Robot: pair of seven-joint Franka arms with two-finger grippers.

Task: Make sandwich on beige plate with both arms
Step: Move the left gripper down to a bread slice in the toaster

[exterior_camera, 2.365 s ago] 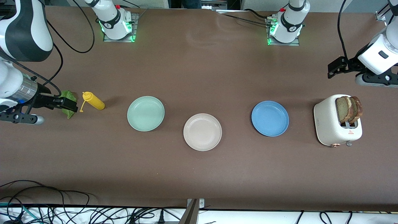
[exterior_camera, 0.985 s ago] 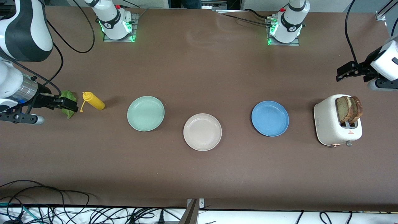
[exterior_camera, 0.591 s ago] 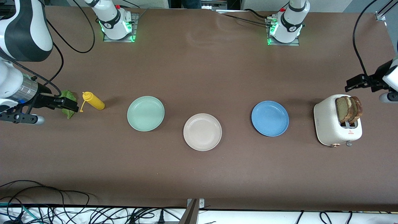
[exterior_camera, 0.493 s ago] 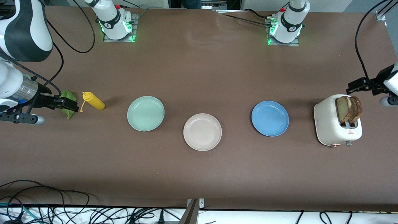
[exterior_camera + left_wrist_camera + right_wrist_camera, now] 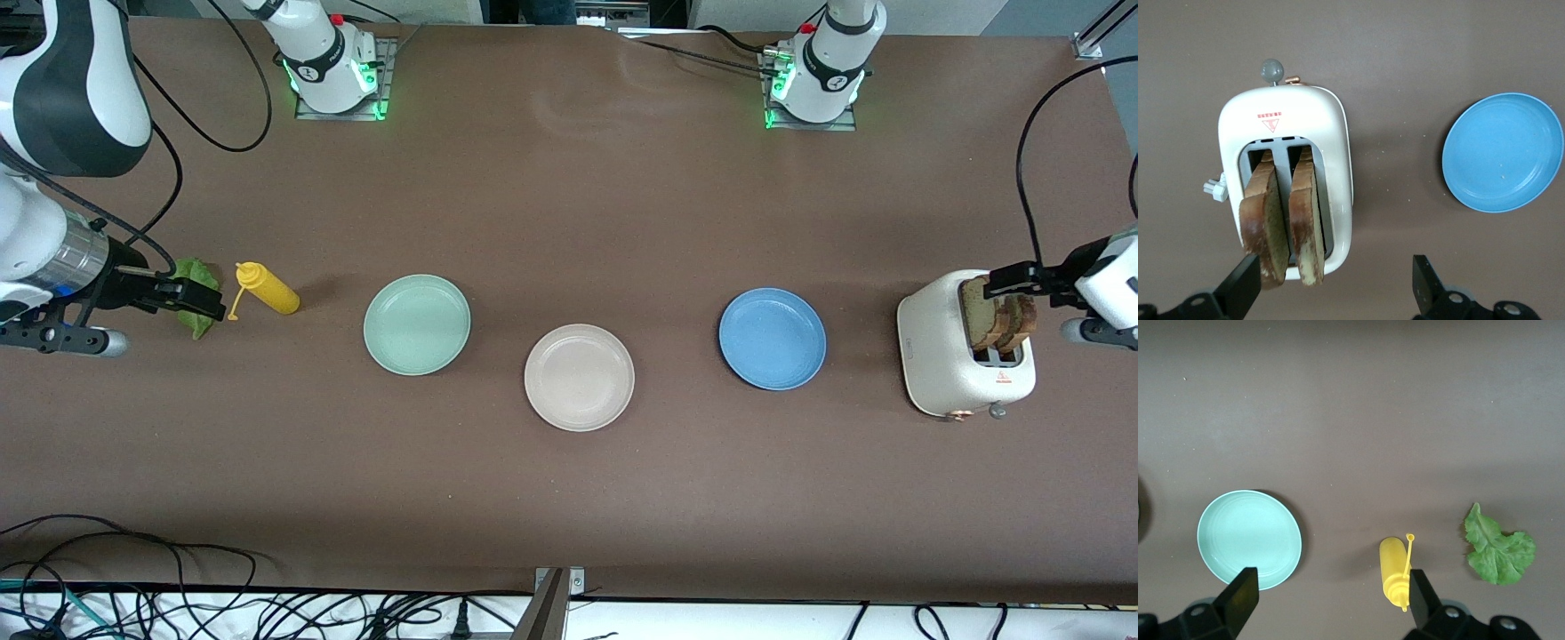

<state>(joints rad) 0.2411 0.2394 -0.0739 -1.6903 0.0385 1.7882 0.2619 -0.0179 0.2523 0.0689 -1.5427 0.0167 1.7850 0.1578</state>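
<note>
Left wrist view shows 2 bread slices (image 5: 1281, 220) standing upright in the white toaster (image 5: 1331, 140), the left gripper (image 5: 1331, 287) over them, jaws spread wide and empty. Judged well done, it centres on 1 slice but has not yet pinched its crust. The beige plate (image 5: 579, 377) sits bare, well apart from the toaster, past the blue plate (image 5: 772, 338). The right gripper (image 5: 191, 300) waits wide open and empty over the lettuce leaf (image 5: 1498, 550), farthest from the toaster.

The brown table (image 5: 569, 204) carries three plates (image 5: 579, 377), toaster (image 5: 951, 356), mustard bottle (image 5: 267, 288), lettuce (image 5: 197, 277).
</note>
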